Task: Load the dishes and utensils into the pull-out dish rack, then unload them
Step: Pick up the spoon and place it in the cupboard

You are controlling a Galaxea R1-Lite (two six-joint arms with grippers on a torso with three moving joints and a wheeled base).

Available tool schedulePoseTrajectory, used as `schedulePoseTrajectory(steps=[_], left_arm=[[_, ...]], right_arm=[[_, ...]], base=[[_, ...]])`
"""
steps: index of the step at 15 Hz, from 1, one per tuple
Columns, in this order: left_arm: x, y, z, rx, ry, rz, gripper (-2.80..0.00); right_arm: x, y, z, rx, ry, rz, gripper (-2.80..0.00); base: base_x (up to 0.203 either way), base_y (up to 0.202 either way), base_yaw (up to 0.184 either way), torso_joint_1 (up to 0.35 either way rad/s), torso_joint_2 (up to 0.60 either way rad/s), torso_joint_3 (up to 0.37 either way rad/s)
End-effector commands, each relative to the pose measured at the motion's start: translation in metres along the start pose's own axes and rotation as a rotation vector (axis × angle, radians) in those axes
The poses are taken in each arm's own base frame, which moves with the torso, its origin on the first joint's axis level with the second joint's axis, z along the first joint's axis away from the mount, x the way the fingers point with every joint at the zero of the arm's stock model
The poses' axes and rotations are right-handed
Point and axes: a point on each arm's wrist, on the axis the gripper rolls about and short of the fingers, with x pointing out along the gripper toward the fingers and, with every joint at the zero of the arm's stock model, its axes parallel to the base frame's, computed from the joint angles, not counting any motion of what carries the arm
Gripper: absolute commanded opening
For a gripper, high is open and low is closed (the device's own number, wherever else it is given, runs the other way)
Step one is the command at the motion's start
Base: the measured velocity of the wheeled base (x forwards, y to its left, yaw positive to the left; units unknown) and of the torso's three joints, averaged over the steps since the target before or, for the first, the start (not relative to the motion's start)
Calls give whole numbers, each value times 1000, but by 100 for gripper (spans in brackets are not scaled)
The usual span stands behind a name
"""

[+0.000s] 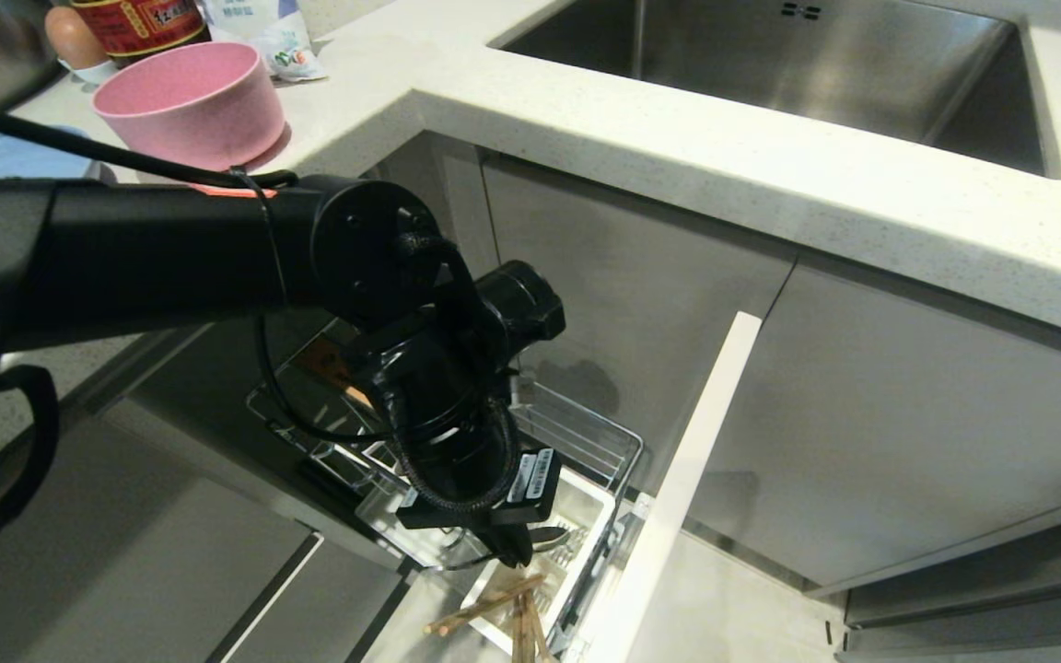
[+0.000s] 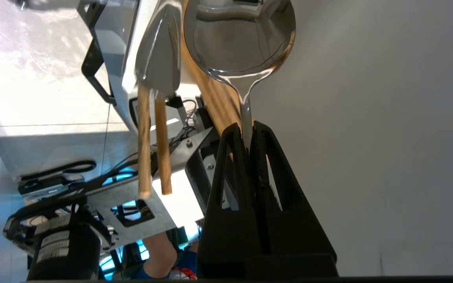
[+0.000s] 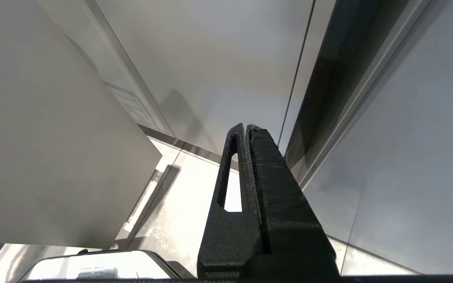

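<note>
Several chopsticks stand in the caddy; left gripper clamps the spoon above it; bowl and plate await on the counter; right gripper clenched, empty.

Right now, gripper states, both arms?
Left gripper: shut on the spoon, over the caddy.
Right gripper: shut, empty, parked.

Left arm reaches in from 9 o'clock, wrist bent down; left gripper pinched closed. Right gripper parked, fingers pressed together.
</note>
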Motion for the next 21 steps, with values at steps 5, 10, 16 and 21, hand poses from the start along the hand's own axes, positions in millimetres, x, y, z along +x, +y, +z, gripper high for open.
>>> schedulePoseTrajectory(steps=[5,10,16,21], left_arm=[[21,-3,15,-13,37,5,-280],[34,-4,25,-18,49,14,-280],[44,3,40,-43,35,10,-280],[52,10,51,-59,8,0,-280]], right_arm=[[0,0,0,0,-5,0,-280],[0,0,0,1,-4,0,-280],[0,0,0,0,-5,-1,-280],[0,0,0,1,-3,0,-280]], base=[[0,0,0,0,0,0],[0,0,0,0,0,0],[0,0,0,0,0,0],[0,0,0,0,0,0]])
